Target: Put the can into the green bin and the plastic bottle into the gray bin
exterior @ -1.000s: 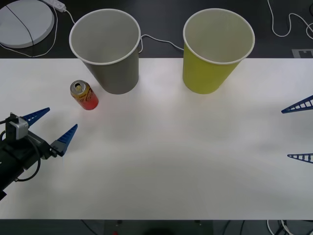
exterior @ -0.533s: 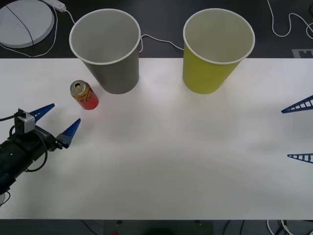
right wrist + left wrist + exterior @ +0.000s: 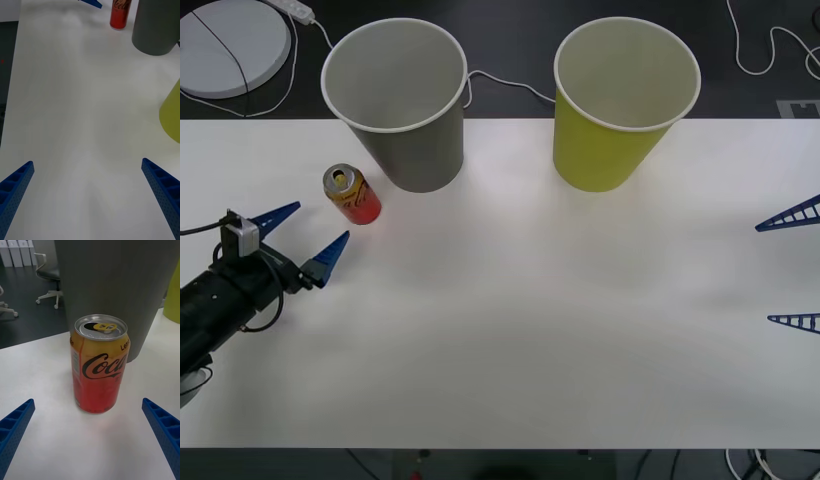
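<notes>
as the left gripper (image 3: pixel 312 238) crept nearer the can (image 3: pixel 353 194), jaws spread and empty, a grasp looked imminent; right gripper (image 3: pixel 792 268) waited open, far off.

— Where was the left gripper (image 3: pixel 306 236)?
— Spread open above the white table (image 3: pixel 530 330), near the upright red-and-gold drink can (image 3: pixel 352 194).
— And the cups?
— Large gray bin (image 3: pixel 399 100) beside the can; yellow-green bin (image 3: pixel 620 100) apart.

High front overview, 2 low wrist views sharing the can (image 3: pixel 352 194).
</notes>
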Available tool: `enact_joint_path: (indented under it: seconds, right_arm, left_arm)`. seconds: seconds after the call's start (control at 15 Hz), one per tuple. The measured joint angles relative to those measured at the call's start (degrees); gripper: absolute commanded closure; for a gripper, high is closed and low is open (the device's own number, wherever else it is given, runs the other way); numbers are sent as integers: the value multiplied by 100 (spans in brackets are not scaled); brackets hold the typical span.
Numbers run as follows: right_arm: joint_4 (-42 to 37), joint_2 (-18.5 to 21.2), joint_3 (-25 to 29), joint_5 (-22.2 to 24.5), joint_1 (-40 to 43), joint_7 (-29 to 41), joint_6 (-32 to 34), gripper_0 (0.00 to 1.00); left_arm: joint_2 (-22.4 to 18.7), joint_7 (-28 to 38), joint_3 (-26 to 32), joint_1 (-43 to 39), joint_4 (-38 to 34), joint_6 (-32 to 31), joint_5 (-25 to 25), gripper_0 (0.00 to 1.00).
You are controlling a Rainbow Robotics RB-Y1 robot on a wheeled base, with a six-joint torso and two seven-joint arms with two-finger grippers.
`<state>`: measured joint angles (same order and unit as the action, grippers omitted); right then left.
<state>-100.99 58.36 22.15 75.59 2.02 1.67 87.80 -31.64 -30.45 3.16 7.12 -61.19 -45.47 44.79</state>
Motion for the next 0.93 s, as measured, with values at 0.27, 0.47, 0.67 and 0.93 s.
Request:
enact_joint_path:
  seconds: [0.27,0.47,0.67,0.93]
  right_arm:
    - [0,0,0,0,0,0,0,0]
    - [0,0,0,0,0,0,0,0]
    - [0,0,0,0,0,0,0,0]
    - [0,0,0,0,0,0,0,0]
  left_arm:
    - [8,-64,-76,286,327,-75,-7,0]
    - [48,-66,-117,420,434,-72,2,0]
    - [123,-55,-122,522,454,-15,69,0]
    - [270,-48,-122,750,687,1,187,0]
